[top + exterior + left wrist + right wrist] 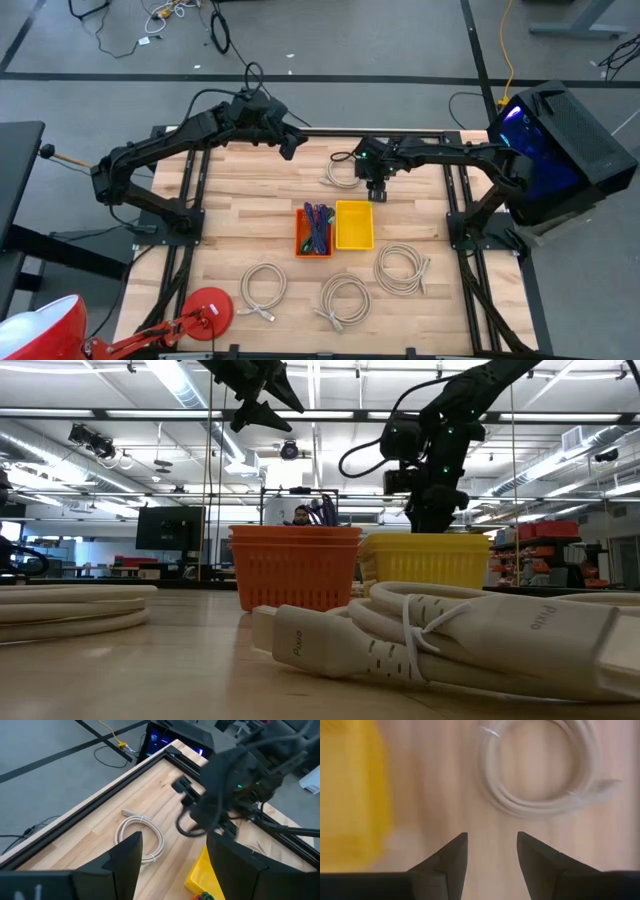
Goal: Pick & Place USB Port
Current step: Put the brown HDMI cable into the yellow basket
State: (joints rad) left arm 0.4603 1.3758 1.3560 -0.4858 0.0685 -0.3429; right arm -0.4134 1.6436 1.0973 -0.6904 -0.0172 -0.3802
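Several coiled white USB cables lie flat on the wooden table: one at the far centre (340, 172) (540, 775) (140, 837), others near the front (263, 285) (345, 300) (402, 268), one close up in the low view (450, 640). My right gripper (378, 192) (491, 847) points down, open and empty. It hangs above the bare wood between the far coil and the yellow bin (354, 224) (350, 795). My left gripper (290, 146) (172, 855) waits open, raised over the far left part of the table.
An orange bin (314, 230) holding coloured cables stands against the yellow bin's left side at the table's centre. A red lamp (205, 308) sits at the near left corner. A dark computer case (560, 150) stands beyond the right edge.
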